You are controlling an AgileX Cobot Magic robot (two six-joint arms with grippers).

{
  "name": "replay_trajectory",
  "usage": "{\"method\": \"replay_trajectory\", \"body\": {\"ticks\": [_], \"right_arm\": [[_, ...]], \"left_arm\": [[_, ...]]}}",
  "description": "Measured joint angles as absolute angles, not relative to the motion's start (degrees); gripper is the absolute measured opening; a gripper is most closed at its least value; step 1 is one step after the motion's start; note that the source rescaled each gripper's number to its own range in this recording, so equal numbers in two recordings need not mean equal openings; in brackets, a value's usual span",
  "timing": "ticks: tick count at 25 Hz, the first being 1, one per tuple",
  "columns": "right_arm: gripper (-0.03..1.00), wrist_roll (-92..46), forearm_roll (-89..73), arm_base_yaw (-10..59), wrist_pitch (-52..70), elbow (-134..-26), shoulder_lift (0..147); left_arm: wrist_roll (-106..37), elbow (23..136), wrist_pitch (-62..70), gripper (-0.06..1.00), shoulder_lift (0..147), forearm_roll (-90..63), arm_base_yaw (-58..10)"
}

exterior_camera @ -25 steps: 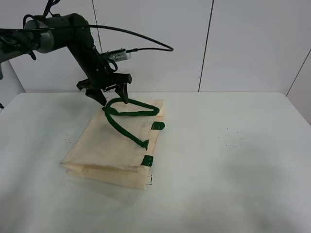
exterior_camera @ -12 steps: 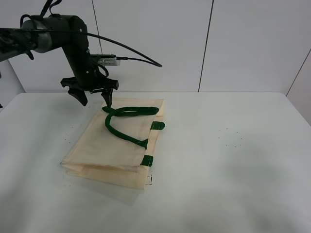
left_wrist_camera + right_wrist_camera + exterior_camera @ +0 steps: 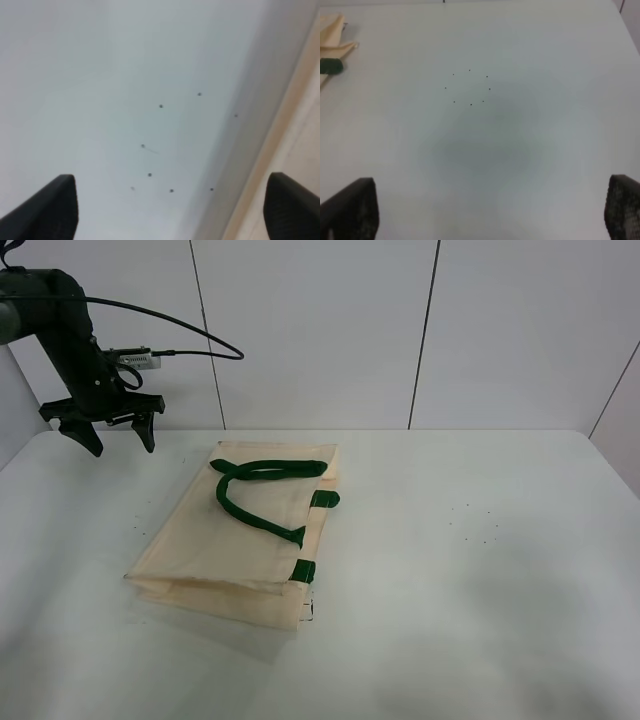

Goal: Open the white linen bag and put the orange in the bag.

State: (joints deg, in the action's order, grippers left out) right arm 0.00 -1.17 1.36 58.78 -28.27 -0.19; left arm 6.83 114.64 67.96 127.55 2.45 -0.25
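The white linen bag [image 3: 240,540] lies flat and folded on the table, left of centre, its dark green handle [image 3: 262,480] resting on top. My left gripper [image 3: 122,448] is open and empty, raised above the table's far left corner, well clear of the bag. In the left wrist view the gripper [image 3: 170,210] looks down on bare table with the bag's edge [image 3: 305,150] at one side. My right gripper [image 3: 487,212] is open and empty over bare table; a corner of the bag [image 3: 332,37] shows in its view. The right arm is out of the exterior high view. The orange is not in view.
The white table [image 3: 480,570] has small dark specks right of the bag [image 3: 470,520]. White wall panels stand behind the table. A green strap tab [image 3: 304,571] sits at the bag's near right side.
My left gripper has moved away from above the bag's handle, going left to the table's far left corner. The green handle has dropped and lies flat on the bag.
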Motion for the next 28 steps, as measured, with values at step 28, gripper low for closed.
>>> {"method": "replay_trajectory", "body": {"ticks": [28], "right_arm": [[1.0, 0.0, -1.2, 1.4, 58.8, -28.3, -0.2]], "left_arm": [[5.3, 50.2, 67.9, 0.96, 72.6, 2.0, -0.2]]}}
